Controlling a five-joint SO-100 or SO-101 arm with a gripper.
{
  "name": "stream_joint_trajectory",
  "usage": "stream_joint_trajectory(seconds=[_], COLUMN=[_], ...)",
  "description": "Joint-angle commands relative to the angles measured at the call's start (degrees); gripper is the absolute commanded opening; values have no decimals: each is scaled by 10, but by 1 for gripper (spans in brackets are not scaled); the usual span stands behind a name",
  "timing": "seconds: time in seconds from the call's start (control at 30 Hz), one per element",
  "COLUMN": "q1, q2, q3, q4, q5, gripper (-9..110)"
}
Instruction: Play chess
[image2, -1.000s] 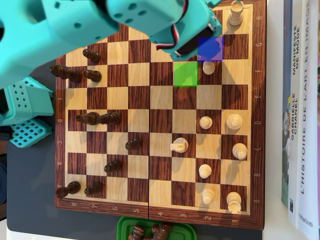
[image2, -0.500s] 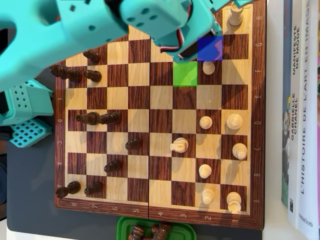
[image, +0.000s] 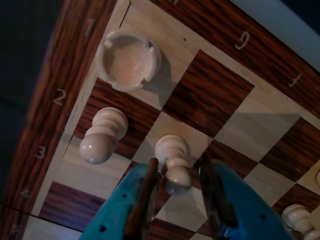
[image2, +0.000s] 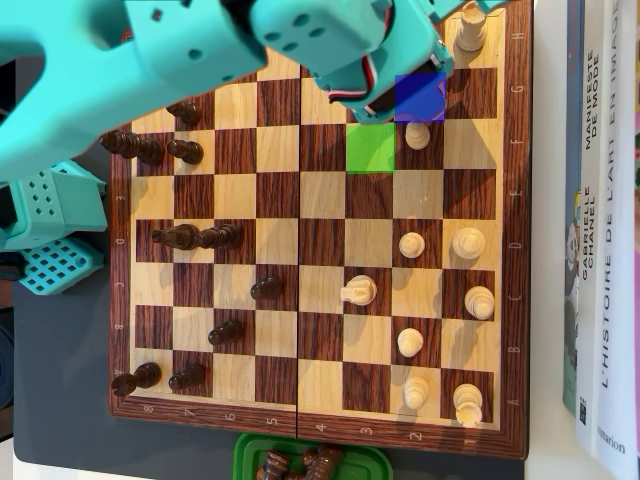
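- Jaws stand apart, one on each side of a white pawn (image: 172, 165), not yet closed on it.
- The pawn stands near the board's (image2: 515, 250) top right corner in the overhead view, on the blue-marked square (image2: 420, 97).
- A rook (image: 129, 60) fills that corner; another pawn (image: 102, 135) stands beside it.
- A green square (image2: 372, 148) lies diagonally next to the blue one.

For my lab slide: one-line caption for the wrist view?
Open end effector straddling a white pawn near the chessboard corner, beside a white rook.
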Motion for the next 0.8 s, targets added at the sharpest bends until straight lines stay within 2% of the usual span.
stream_joint_trajectory(seconds=[0.0, 0.77], q1=[8, 9], q2=[8, -6], q3=[-22, -27], q4=[1, 1], q5=[-2, -2], gripper=[13, 13])
